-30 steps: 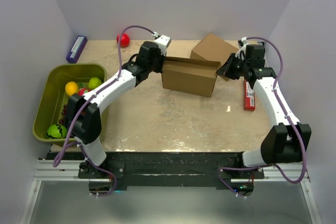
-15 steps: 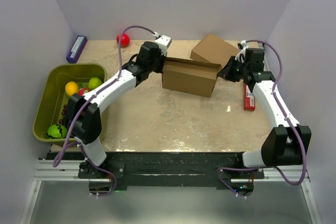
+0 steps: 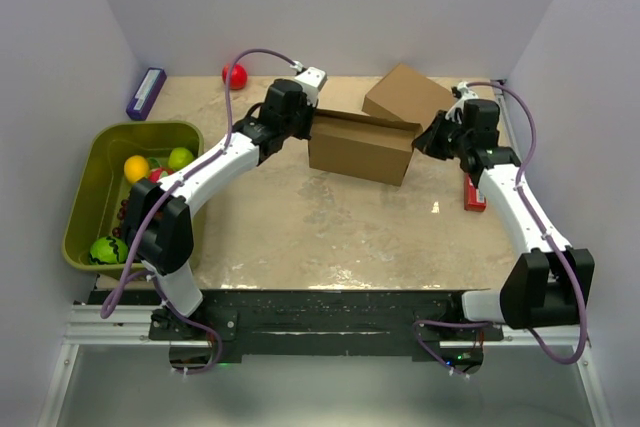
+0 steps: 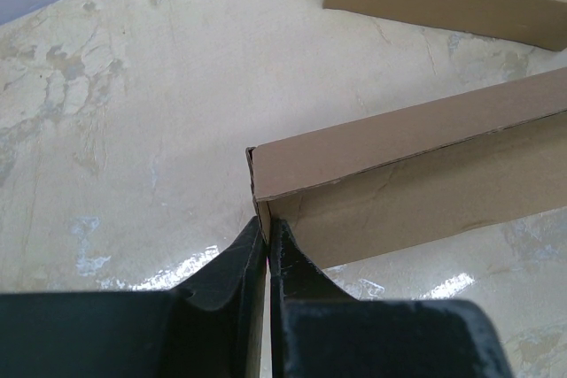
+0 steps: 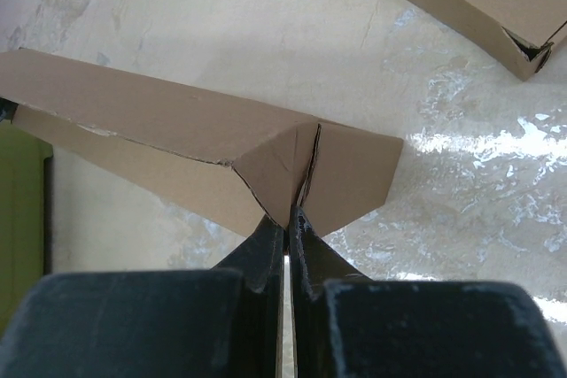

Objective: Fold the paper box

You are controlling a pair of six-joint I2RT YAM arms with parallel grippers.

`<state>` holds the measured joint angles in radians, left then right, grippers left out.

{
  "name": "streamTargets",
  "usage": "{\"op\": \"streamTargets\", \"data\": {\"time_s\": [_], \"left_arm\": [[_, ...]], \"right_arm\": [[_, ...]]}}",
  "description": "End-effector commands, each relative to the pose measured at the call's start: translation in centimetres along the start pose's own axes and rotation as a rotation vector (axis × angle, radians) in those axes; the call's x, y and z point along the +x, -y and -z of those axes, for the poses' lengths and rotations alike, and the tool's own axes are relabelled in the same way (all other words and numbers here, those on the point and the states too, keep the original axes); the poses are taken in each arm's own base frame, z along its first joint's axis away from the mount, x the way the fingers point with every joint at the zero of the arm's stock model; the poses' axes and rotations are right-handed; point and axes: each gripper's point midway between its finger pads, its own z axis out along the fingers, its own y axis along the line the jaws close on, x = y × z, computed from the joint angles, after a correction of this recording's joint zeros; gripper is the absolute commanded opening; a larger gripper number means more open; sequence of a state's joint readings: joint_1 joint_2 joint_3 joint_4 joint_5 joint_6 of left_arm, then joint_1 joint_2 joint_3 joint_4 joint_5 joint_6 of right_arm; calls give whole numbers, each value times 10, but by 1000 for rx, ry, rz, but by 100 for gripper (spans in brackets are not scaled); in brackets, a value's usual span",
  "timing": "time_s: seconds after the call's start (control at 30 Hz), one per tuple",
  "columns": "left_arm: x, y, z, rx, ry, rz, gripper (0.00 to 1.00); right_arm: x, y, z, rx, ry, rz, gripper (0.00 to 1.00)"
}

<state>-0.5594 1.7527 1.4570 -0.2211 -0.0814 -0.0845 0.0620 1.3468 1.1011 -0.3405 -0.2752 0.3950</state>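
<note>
brown paper box point(image 4: 399, 192) is pinched by left tool point(image 4: 267, 235), clear only wrist-side.

Near half of worktop point(image 3: 320, 232) open, wide passage between the arms. Box point(image 3: 360, 150) blocks mid-worktop, left gripper point(image 3: 308, 125) clamped on its left end, right gripper point(image 3: 424, 137) on its right flap. Carton point(image 3: 405, 95) close behind box, small gap between. Bin point(image 3: 150, 127) fills left edge; red pack point(image 3: 473, 193) beside right arm; ball point(image 3: 235, 75) and purple pack point(image 3: 146, 92) along back wall. Open strip between bin and box.
</note>
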Motion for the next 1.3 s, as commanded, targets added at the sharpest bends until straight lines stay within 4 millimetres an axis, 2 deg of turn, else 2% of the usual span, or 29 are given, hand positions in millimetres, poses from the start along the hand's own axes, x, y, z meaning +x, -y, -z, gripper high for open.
{"op": "streamTargets", "data": {"time_s": [0.0, 0.2, 0.3, 0.37, 0.43, 0.57, 0.67, 0.83, 1.03, 1.1, 1.27], "left_arm": [[25, 10, -4, 43, -73, -37, 8], [23, 10, -4, 40, -70, -38, 8], [22, 9, -2, 37, -67, -38, 8], [20, 8, -1, 37, -64, -37, 8], [20, 9, -1, 39, -62, -38, 8], [22, 10, -1, 43, -67, -37, 8], [22, 9, -1, 40, -68, -40, 7], [25, 8, -1, 36, -77, -45, 6], [26, 6, -1, 25, -80, -52, 6], [26, 6, -1, 24, -83, -55, 6], [25, 6, -2, 22, -84, -59, 6]], "right_arm": [[38, 29, -5, 119, -91, -17, 0], [50, 48, -1, 218, -101, 19, 0], [51, 50, 4, 266, -93, 49, 0], [57, 41, 3, 259, -108, 71, 0], [60, 41, 1, 289, -108, 88, 0], [67, 44, -2, 322, -120, 79, 0], [64, 49, 1, 359, -107, 90, 0], [44, 36, 7, 334, -69, 87, 0], [12, 14, 16, 286, -14, 80, 15], [5, 7, 18, 264, -2, 79, 22], [-13, -7, 25, 227, 41, 75, 31]]}}
